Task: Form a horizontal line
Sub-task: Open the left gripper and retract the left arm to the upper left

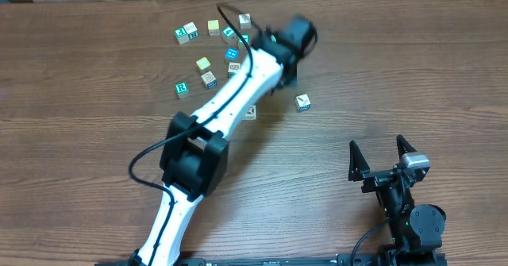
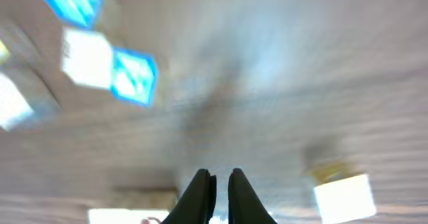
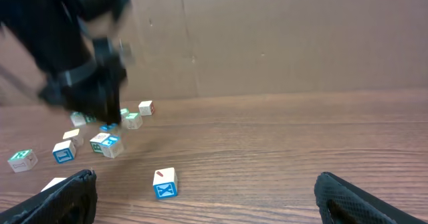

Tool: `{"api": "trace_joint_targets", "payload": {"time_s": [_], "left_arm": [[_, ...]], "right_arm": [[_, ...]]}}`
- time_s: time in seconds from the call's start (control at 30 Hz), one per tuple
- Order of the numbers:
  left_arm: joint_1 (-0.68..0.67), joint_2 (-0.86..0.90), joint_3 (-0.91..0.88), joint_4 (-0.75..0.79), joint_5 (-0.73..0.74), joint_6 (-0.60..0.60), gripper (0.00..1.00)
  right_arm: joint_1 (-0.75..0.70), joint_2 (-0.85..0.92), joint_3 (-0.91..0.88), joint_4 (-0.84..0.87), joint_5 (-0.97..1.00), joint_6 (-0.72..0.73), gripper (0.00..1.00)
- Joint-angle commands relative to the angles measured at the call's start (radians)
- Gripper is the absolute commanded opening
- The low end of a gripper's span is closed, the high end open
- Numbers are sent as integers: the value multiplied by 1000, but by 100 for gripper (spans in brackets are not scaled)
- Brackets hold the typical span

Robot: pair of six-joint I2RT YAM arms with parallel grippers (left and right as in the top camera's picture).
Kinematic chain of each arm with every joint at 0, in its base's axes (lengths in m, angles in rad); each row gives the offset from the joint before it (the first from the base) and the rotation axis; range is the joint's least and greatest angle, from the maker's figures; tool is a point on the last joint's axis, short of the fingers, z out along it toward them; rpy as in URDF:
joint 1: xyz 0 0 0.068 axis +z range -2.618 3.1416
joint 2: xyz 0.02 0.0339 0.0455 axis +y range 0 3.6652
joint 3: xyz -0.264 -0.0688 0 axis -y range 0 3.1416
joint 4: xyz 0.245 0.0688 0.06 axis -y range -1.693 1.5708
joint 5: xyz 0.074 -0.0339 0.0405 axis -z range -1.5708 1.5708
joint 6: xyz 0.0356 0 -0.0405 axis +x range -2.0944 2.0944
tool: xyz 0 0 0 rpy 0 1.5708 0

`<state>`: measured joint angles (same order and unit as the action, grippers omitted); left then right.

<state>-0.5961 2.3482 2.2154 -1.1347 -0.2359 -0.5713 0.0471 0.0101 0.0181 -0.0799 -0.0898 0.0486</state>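
Small letter cubes lie scattered on the wooden table. A teal-green faced cube and a white faced cube (image 1: 186, 32) touch side by side at the far left; a white cube and a blue cube also touch side by side. The other cubes are loose, such as one (image 1: 232, 53) by the arm. My left gripper (image 1: 295, 37) is blurred, right of the cluster; in the left wrist view its fingers (image 2: 217, 178) are shut with nothing between them. My right gripper (image 1: 382, 156) is open and empty near the front right, and its wide-apart fingers (image 3: 214, 210) also show in the right wrist view.
A lone cube (image 1: 302, 102) with a blue X side (image 3: 164, 182) lies right of the left arm. Another cube (image 1: 251, 112) sits partly under the arm. The left arm (image 1: 230, 99) crosses the table diagonally. A cardboard wall (image 3: 281, 37) stands behind.
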Motion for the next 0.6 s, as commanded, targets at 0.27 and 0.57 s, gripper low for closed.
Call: {"api": "trace_joint_targets", "payload": {"time_s": [0.27, 0.57], "left_arm": [[354, -14, 323, -324, -103, 36, 14], [684, -14, 257, -414, 72, -38, 44]], "right_arm": [[-3, -7, -10, 3, -2, 3, 100], [-3, -7, -10, 3, -2, 3, 100]]}}
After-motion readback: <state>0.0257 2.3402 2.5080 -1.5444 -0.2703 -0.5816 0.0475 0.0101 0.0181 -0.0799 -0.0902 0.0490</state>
